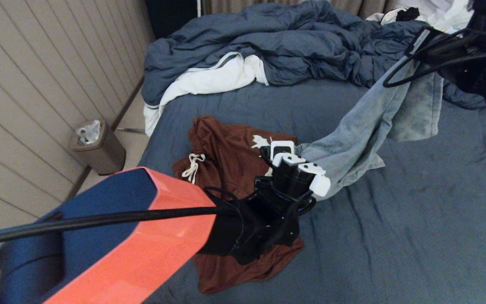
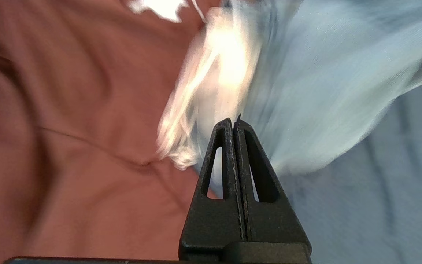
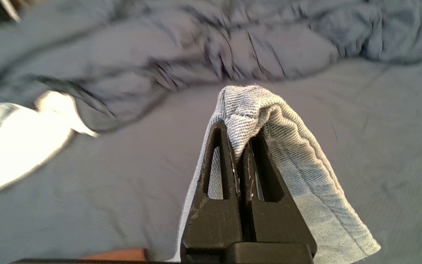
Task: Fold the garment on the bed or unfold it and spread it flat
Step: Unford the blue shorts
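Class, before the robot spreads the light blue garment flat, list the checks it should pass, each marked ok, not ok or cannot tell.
1. Right gripper shut on the light blue garment: ok.
2. Left gripper holding the same garment: cannot tell; its fingers meet at the cloth edge.
3. Garment lifted between both arms: ok.
4. Bed bare under the garment: ok.
5. Rust-brown garment out of the way: not ok, it lies under the left gripper.

I am working in a home bedroom. A wide bed point(image 1: 395, 236) with a slate-blue sheet fills most of what lies before me, and a rumpled blue duvet point(image 1: 285, 46) with white lining is heaped at its far end. Clothes lie loose on the sheet. To the left, a panelled wall point(image 1: 36, 76) runs beside the bed, with a small open waste bin point(image 1: 98, 147) on the floor.
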